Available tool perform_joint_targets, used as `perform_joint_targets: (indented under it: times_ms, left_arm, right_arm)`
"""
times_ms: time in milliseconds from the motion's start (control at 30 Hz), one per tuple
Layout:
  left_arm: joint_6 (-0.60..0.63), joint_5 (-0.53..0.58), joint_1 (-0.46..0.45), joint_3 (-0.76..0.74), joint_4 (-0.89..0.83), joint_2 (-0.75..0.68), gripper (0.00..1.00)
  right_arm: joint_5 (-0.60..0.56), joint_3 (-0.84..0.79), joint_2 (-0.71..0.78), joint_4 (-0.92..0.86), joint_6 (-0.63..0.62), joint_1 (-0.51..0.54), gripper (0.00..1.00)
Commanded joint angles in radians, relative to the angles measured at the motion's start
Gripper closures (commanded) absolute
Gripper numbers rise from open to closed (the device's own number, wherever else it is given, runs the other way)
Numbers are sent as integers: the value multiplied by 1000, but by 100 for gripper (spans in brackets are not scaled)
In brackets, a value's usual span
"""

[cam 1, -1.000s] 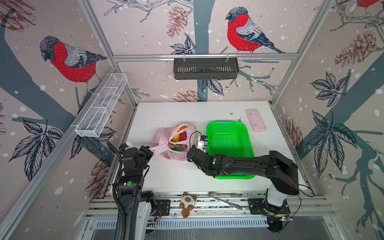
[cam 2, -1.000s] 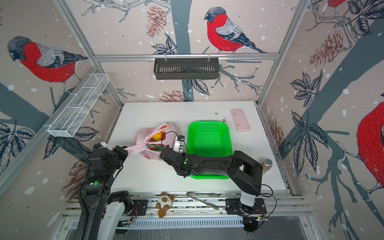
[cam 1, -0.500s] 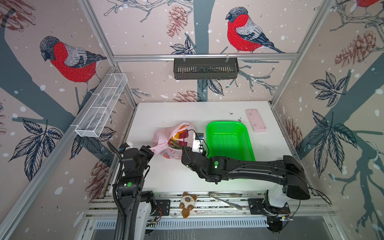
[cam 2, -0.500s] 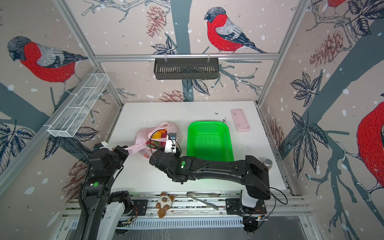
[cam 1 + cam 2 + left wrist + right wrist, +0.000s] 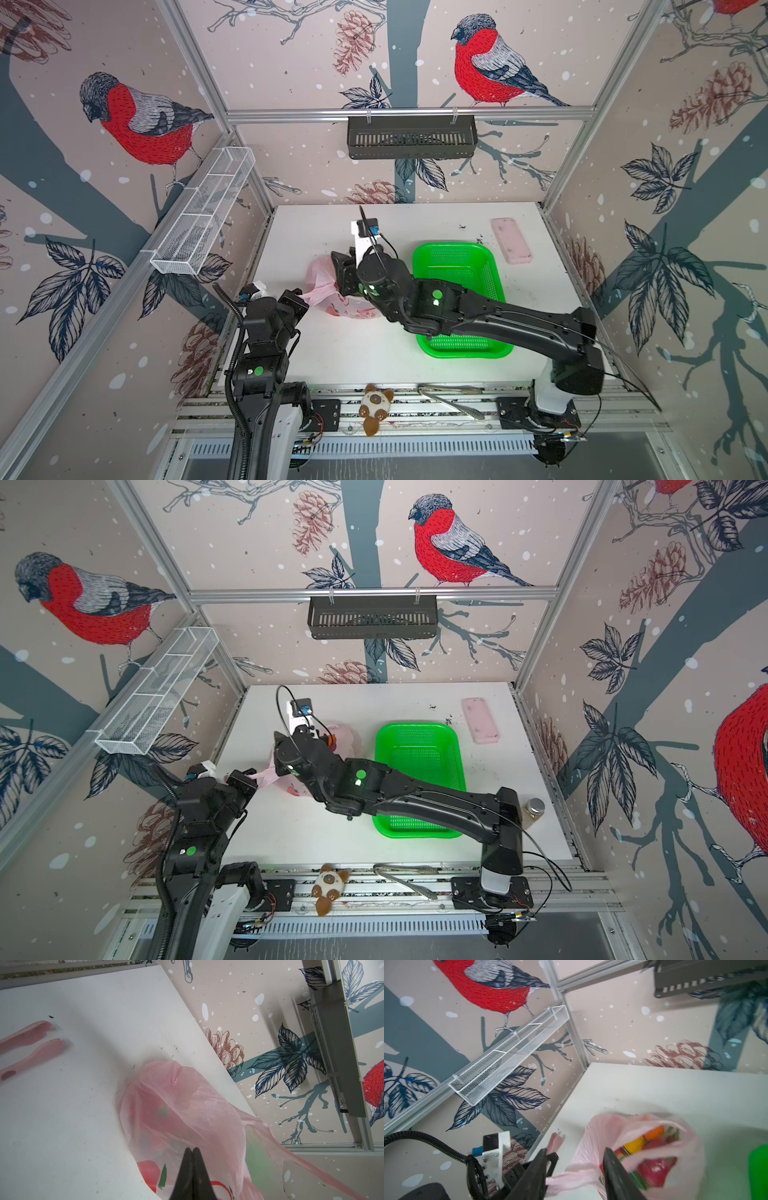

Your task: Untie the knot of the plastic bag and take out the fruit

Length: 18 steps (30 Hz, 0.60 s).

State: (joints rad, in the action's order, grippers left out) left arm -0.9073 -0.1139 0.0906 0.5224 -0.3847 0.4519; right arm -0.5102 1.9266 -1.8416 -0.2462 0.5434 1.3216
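Right wrist view: plastic bag (image 5: 600,1132) lies just beyond the right pincer (image 5: 575,1150), mouth gaping, no knot visible. Judged step: fruit removal.

Right pincer open. Left pincer (image 5: 304,300) clamped on one handle (image 5: 571,1178).

Next: reach in, close on one fruit (image 5: 654,1165).

Count: one bag. Fruit seen: one orange, one yellow, at least one magenta.
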Motion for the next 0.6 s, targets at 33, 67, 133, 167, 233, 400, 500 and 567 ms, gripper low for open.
perform_joint_targets:
  times_ms: [33, 67, 133, 167, 233, 400, 500, 567]
  left_arm:
    - [9, -6, 0, -4, 33, -14, 100]
    - [9, -3, 0, -5, 34, -18, 100]
    - [11, 6, 0, -6, 29, -26, 100]
    - [12, 10, 0, -4, 24, -28, 100]
    - [18, 19, 0, -1, 12, -30, 100]
    - [23, 49, 0, 3, -22, -35, 100]
    - [19, 58, 0, 6, -38, -32, 100]
    - [13, 62, 0, 7, -50, -30, 100]
  right_arm:
    - [201, 218, -193, -166, -55, -33, 56]
    - [207, 252, -234, -180, -36, -46, 58]
    - [214, 252, -276, -175, 7, -72, 62]
    - [216, 227, -283, -168, 35, -85, 64]
    - [207, 169, -279, -154, 71, -102, 66]
    - [126, 5, -225, -130, 119, -109, 69]
    - [141, -85, -200, -112, 142, -124, 70]
    - [164, -128, -199, -119, 159, -132, 70]
